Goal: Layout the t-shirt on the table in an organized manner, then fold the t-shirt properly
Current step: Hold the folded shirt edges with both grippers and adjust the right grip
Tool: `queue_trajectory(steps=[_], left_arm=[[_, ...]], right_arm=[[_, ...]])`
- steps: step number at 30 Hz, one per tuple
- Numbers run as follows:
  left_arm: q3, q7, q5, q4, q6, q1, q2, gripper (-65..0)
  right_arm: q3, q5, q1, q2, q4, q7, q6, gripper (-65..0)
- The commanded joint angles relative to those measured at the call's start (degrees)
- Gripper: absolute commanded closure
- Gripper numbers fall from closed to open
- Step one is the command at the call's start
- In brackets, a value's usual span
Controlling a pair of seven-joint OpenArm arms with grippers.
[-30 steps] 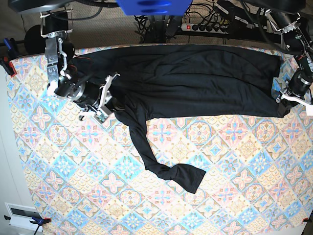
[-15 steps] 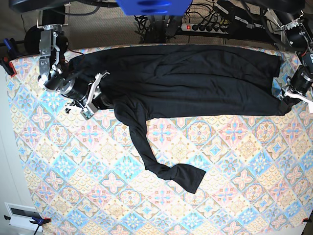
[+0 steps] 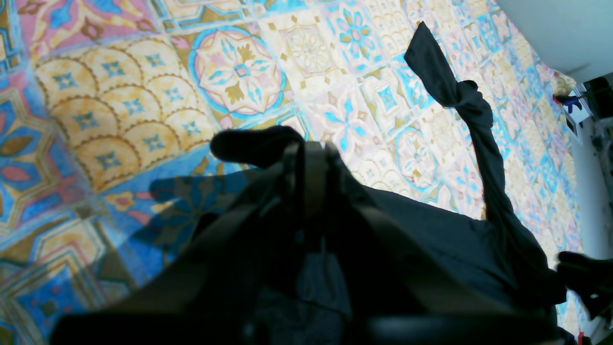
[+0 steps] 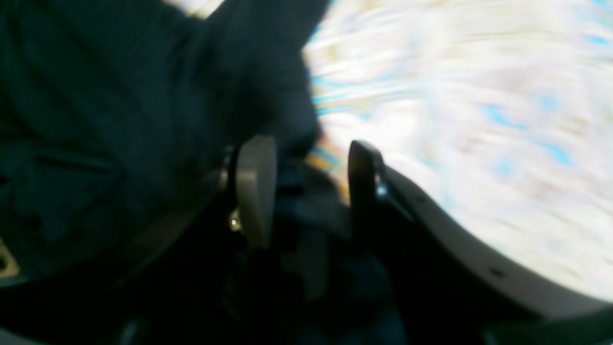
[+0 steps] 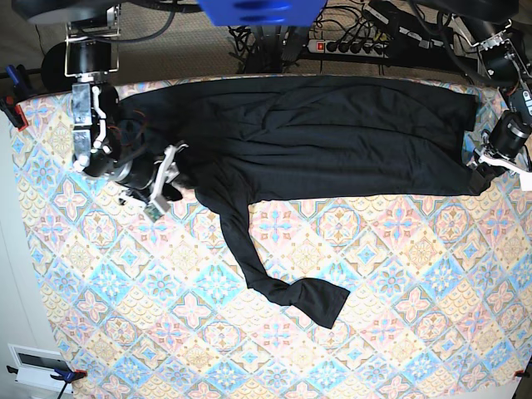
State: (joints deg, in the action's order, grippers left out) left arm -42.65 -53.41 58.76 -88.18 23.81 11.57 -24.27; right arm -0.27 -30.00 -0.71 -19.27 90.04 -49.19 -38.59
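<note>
Base view: thin black t-shirt (image 5: pixel 332 137) — left gripper (image 5: pixel 480 160) pinching hem, right gripper (image 5: pixel 166 184) spread.

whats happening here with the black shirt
A two-armed robot is spreading a black t-shirt along the far side of the patterned table. The left claw is shut on the shirt's edge at one end. The right claw is at the other end with its jaws apart. One sleeve trails toward the table's middle, twisted near its cuff, so nothing is folded yet.

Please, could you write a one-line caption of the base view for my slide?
Black t-shirt spread across the far side of the table, one sleeve trailing forward; left gripper pinches its corner, right gripper open.
</note>
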Motion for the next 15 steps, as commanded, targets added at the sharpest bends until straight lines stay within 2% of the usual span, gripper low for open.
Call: queue_trajectory(steps=[1,9,12,15], left_arm=[[-0.4,1.2,1.1,-0.8,0.4,-0.5,-1.4,0.0],[-0.4,1.4,1.1,-0.7,0.4,-0.5,-1.4,0.0],[-0.4,1.4,1.0,-0.7,0.4,-0.6,-1.4,0.0],[-0.4,1.4,1.0,-0.7,0.4,-0.6,-1.4,0.0]], right_arm=[[0.1,-0.8,-1.4,-0.9,0.3,1.1,-0.1,-24.1],[0.0,-0.7,-1.4,-0.9,-2.4,2.1,-0.2,-24.1],[0.0,-0.7,-1.4,-2.6,-2.4,2.8,-0.2,-24.8],[0.1,-0.7,-1.1,-2.9,-2.4,2.8,-0.2,-26.3]])
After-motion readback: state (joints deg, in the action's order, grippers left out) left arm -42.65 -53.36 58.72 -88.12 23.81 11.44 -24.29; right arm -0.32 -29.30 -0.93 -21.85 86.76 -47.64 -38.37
